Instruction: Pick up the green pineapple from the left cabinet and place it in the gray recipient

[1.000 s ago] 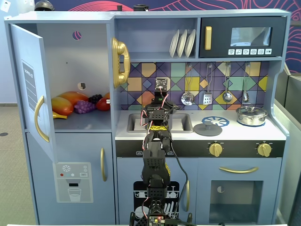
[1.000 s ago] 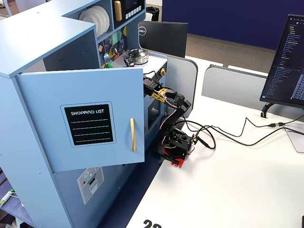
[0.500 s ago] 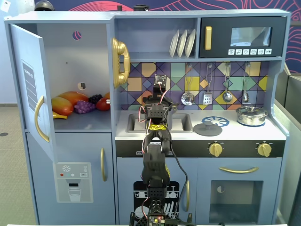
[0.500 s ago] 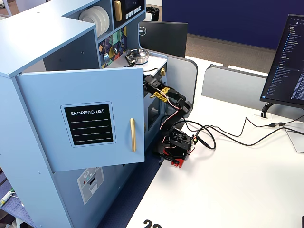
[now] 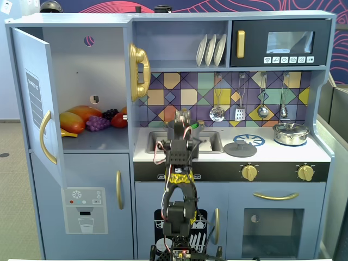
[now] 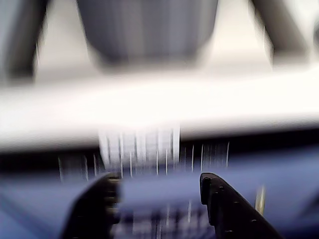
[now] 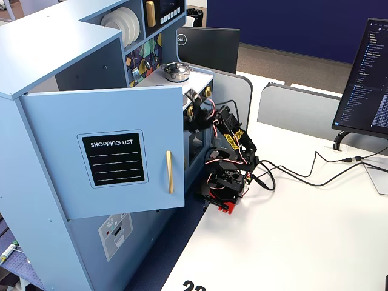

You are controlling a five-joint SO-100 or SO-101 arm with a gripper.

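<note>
Trouble would most likely start at the left of a fixed view. The left cabinet (image 5: 81,70) stands with its door (image 5: 32,92) swung wide, and on its shelf only a mango (image 5: 81,113), purple grapes (image 5: 98,123) and other crowded fruit can be made out. The green pineapple is not plainly visible there. If it lies behind them, a reach into that pile could nudge a neighbour off the shelf or close on the wrong toy, and the open door edge is something the elbow might clip.

At centre frame, a small green fleck sits right beside the fingers at the rim of the gray recipient (image 5: 172,130) in the sink. Whether that is the pineapple cannot be told.

The arm (image 5: 179,163) rises from its base at bottom centre, folded upward, wrist pitched toward the sink. In the wrist view, heavily smeared, the gripper (image 6: 159,196) shows its two dark fingers (image 6: 224,209) spread apart with nothing between them, and the gray pot fills the top of the frame.
</note>
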